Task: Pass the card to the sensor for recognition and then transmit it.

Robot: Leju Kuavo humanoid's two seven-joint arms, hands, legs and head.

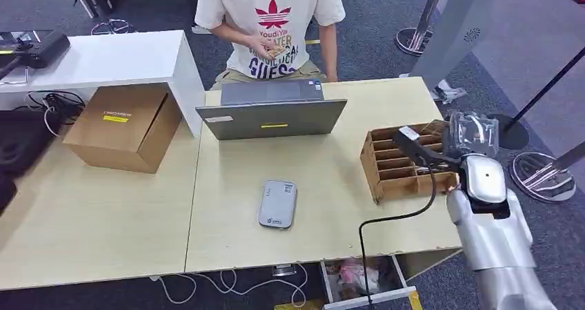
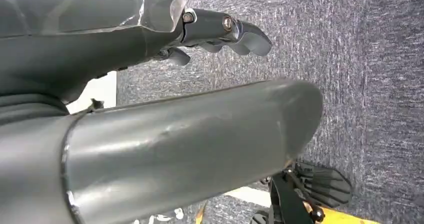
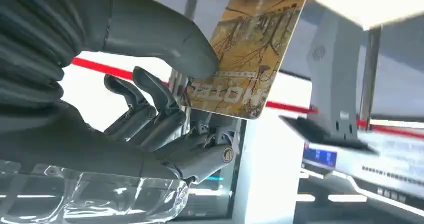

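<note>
Right hand (image 1: pixel 463 139) above card box (image 1: pixel 402 161)

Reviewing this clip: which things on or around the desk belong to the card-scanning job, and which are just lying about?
Part of the job:
card, pinched in the right hand
grey sensor flat on the desk
slotted cardboard organizer beside the right hand

Lying about:
laptop
cardboard box
white shelf
open drawer
left hand, over the carpet

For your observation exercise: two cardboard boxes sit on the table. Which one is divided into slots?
The open cardboard organiser on the table's right side, beside the right hand. Partitions split it into slots; the plain cardboard box on the left is closed.
</note>
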